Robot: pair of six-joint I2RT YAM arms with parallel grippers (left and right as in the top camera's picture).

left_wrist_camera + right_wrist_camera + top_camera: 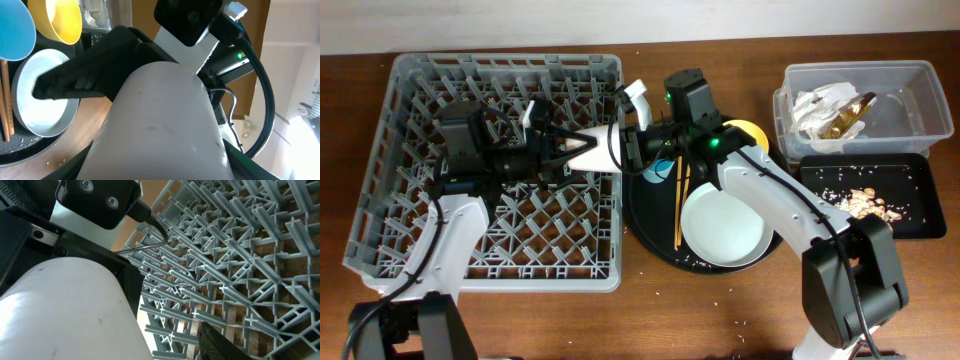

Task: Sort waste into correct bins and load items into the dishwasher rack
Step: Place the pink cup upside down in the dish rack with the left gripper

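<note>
2 arms meet at the white cup (598, 148) above the dishwasher rack's (410, 80) right edge, seemingly a handover. The left pincer (560, 150) clasps it; the right pincer's (638, 148) hold I cannot tell. Next, the cup needs seating among the rack's tines.

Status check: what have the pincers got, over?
Left pincer shut on white cup. Right pincer at cup's far end, grip unclear. Cup above rack's right edge; nothing seen in the way.

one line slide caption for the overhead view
Left gripper and right gripper meet on a cup at the rack's right edge, beside a tray with a bowl and chopsticks.
</note>
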